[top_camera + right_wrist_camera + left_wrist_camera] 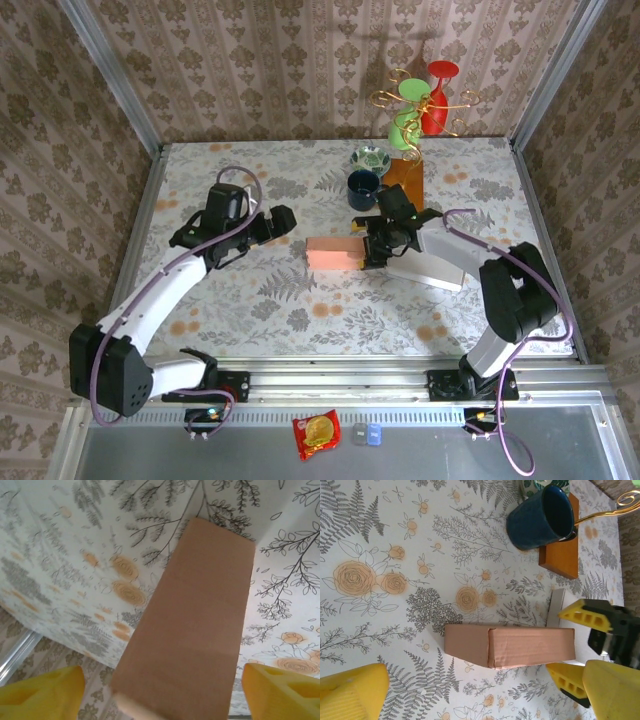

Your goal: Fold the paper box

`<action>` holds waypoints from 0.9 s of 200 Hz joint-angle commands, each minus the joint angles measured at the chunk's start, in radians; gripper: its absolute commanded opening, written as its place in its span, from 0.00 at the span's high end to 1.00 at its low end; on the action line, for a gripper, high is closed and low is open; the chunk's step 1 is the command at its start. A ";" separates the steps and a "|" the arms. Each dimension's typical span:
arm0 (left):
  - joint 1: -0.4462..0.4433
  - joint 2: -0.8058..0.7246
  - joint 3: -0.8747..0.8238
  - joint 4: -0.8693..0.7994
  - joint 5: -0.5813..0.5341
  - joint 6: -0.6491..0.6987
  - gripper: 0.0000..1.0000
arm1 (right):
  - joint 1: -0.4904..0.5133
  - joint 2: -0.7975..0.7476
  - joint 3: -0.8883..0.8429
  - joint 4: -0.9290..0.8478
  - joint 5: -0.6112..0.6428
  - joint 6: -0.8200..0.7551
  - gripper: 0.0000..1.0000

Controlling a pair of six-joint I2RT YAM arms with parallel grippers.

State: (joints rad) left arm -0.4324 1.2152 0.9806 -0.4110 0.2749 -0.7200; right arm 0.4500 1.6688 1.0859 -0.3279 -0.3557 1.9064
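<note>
Paper box (332,253): probably light, thin card, crushable; hold by ends. Right tool (366,250) spread astride it; left tool (284,222) spread.

No legible text: I am reading nothing on the plain brown paper box (333,253); the red packet (316,434) is carrying print too small to read.

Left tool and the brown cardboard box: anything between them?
Nothing: only bare floral tabletop separates the left tool from the brown cardboard box, seen in the top view.
</note>
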 commanded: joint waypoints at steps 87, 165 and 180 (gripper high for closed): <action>0.001 -0.073 -0.071 0.119 0.004 0.063 0.00 | 0.009 0.004 -0.208 0.538 -0.101 -0.168 0.51; 0.012 -0.094 -0.114 0.179 0.019 0.069 0.00 | 0.004 -0.069 -0.280 0.508 -0.095 -0.243 0.15; 0.014 -0.094 -0.109 0.179 0.022 0.068 0.00 | 0.003 -0.070 -0.236 0.387 -0.116 -0.281 0.11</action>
State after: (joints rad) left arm -0.4294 1.1427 0.8776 -0.2600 0.2798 -0.6731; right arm 0.4545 1.6276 0.7811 0.2096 -0.4427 1.6955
